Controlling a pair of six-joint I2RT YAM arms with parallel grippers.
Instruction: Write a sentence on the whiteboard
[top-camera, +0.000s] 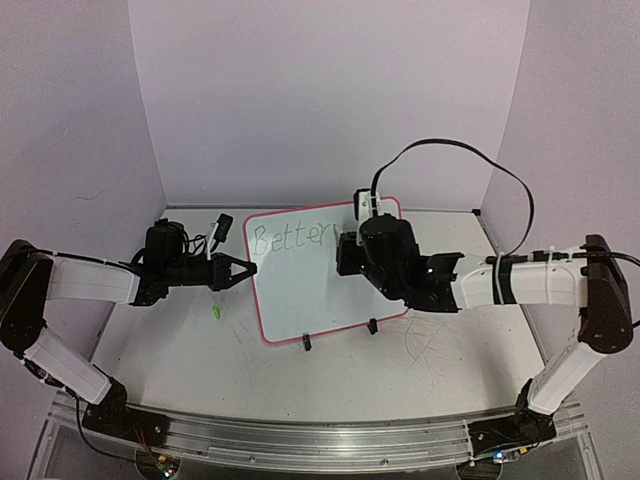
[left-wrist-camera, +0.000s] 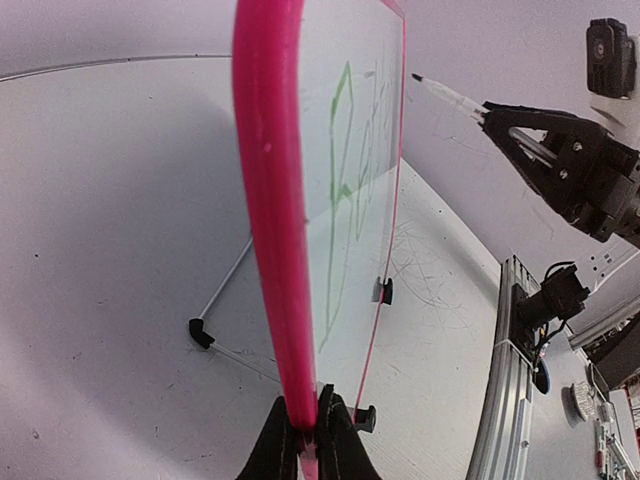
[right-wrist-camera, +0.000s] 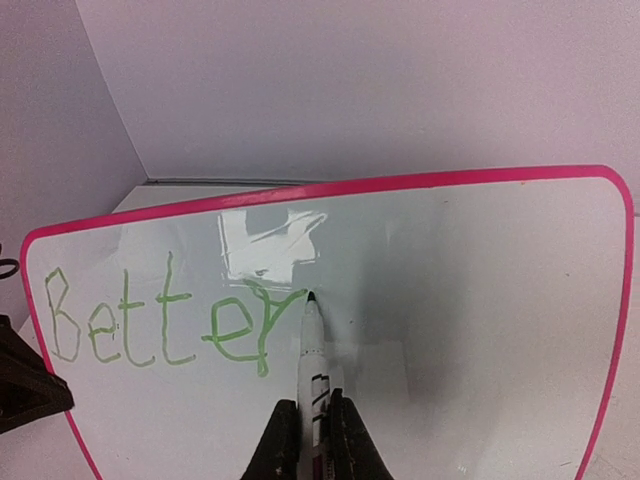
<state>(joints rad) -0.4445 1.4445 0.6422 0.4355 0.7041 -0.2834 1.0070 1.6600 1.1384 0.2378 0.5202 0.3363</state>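
Observation:
The whiteboard (top-camera: 320, 285) with a pink-red rim stands tilted mid-table on black feet. Green writing (top-camera: 290, 238) on it reads "Better"; it also shows in the right wrist view (right-wrist-camera: 165, 320). My left gripper (top-camera: 243, 270) is shut on the board's left rim (left-wrist-camera: 275, 250). My right gripper (top-camera: 345, 255) is shut on a white marker (right-wrist-camera: 315, 360), whose dark tip (right-wrist-camera: 310, 297) sits at the end of the "r" stroke, at or just off the board. The marker also shows in the left wrist view (left-wrist-camera: 450, 97).
A green marker cap (top-camera: 215, 313) lies on the table left of the board. A small black camera (top-camera: 222, 227) sits on the left arm. Purple walls enclose the back and sides. A black cable (top-camera: 460, 150) loops above the right arm.

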